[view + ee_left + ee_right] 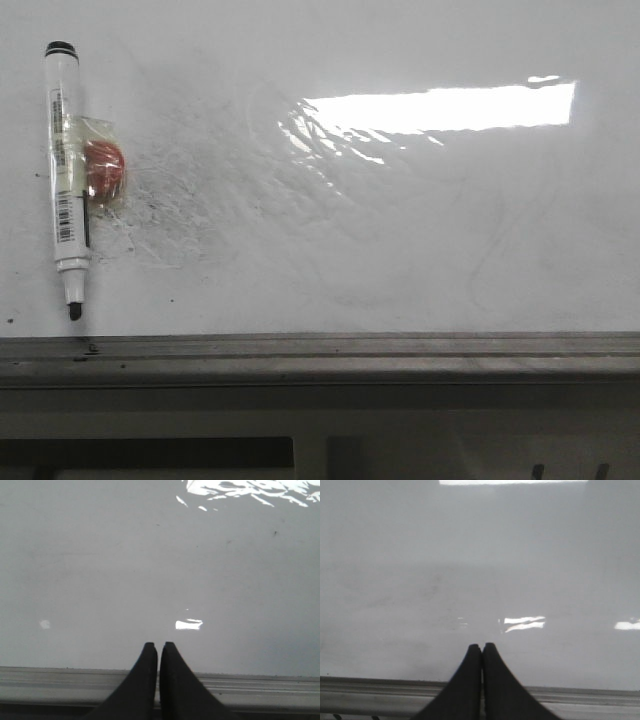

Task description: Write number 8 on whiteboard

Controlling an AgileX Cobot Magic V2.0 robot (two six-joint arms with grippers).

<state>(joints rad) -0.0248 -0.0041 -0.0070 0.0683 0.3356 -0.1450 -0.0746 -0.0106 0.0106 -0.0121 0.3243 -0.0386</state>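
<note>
both grippers clenched empty, left gripper (159, 647), right gripper (482, 647), marker (67, 175) on whiteboard (420, 220)

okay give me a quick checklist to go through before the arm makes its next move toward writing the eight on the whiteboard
1. Marker located: ok, it lies on the whiteboard at the left of the front view, tip toward the grey edge rail.
2. Marker cap off: ok, dark tip exposed.
3. Marker free to grasp: cannot tell, a taped orange piece is attached at its side.
4. Left tool ready to grasp: not ok, fingers shut, holding nothing.
5. Right tool ready: not ok, also shut and holding nothing.
6. Number 8 written: not ok, only grey smudges show.
</note>
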